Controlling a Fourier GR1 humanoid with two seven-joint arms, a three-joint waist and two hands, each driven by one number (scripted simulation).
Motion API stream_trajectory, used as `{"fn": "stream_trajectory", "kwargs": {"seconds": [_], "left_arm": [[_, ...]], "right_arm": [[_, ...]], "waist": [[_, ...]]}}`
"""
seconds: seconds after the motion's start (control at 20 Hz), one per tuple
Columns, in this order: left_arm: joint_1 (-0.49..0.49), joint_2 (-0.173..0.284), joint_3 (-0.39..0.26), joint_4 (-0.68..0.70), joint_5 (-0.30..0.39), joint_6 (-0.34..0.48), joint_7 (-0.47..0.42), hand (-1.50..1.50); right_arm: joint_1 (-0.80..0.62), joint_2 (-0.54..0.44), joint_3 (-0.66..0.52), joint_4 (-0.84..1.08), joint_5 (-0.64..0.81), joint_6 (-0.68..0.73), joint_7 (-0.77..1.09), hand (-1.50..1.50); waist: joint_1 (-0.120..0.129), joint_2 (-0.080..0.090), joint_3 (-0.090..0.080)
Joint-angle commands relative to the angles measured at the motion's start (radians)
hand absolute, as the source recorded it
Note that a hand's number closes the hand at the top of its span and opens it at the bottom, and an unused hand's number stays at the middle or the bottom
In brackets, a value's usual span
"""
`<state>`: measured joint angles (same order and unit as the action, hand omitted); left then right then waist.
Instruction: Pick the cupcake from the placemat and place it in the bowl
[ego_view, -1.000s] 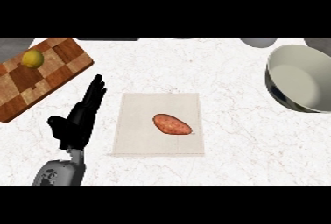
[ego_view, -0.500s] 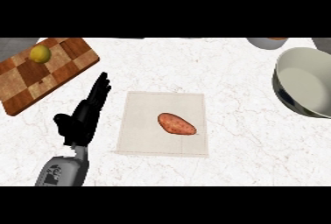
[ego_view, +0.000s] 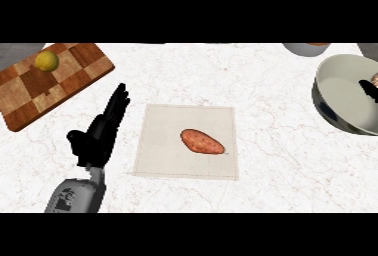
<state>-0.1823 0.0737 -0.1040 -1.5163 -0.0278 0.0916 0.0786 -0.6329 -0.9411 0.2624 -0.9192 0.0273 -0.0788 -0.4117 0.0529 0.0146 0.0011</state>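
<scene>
The black left hand (ego_view: 100, 134) rests on the white marbled surface (ego_view: 280, 165), fingers straight and holding nothing. Just to its right lies the pale square placemat (ego_view: 162, 155), with the reddish-brown oval item (ego_view: 202, 141) at its middle, apart from the hand. The large grey round bowl (ego_view: 341, 102) sits at the far right edge. A chequered wooden cutting board (ego_view: 44, 85) carrying a yellow lemon (ego_view: 46, 61) lies at upper left.

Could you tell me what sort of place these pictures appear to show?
Most likely a kitchen counter. A white marble-look worktop carries a checkered wooden cutting board with a lemon on it, a large bowl, and a placemat bearing an orange-brown food item.
</scene>
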Motion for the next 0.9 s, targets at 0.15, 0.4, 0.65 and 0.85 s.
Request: {"fn": "stream_trajectory", "kwargs": {"seconds": [0.15, 0.4, 0.65, 0.85], "left_arm": [[-0.011, 0.015, 0.008, -0.02, 0.018, -0.028, 0.029, 0.0], [-0.015, 0.004, 0.012, -0.009, 0.01, -0.016, 0.006, 0.0], [0.026, 0.014, 0.013, -0.042, 0.011, -0.023, 0.009, 0.0], [0.007, -0.001, 0.015, -0.031, 0.009, -0.01, 0.031, 0.0]], "right_arm": [[-0.093, 0.073, -0.005, 0.378, 0.038, 0.157, -0.149, 1.5], [-0.146, 0.129, 0.026, 0.503, 0.077, 0.305, -0.279, -1.5], [-0.176, 0.18, -0.067, 0.587, 0.015, 0.336, -0.424, -1.5], [-0.259, 0.138, -0.173, 0.639, -0.074, 0.406, -0.419, -1.5]], "waist": [[0.009, 0.006, 0.002], [0.005, 0.005, 0.002], [-0.008, -0.001, 0.002], [-0.015, -0.002, 0.002]]}}
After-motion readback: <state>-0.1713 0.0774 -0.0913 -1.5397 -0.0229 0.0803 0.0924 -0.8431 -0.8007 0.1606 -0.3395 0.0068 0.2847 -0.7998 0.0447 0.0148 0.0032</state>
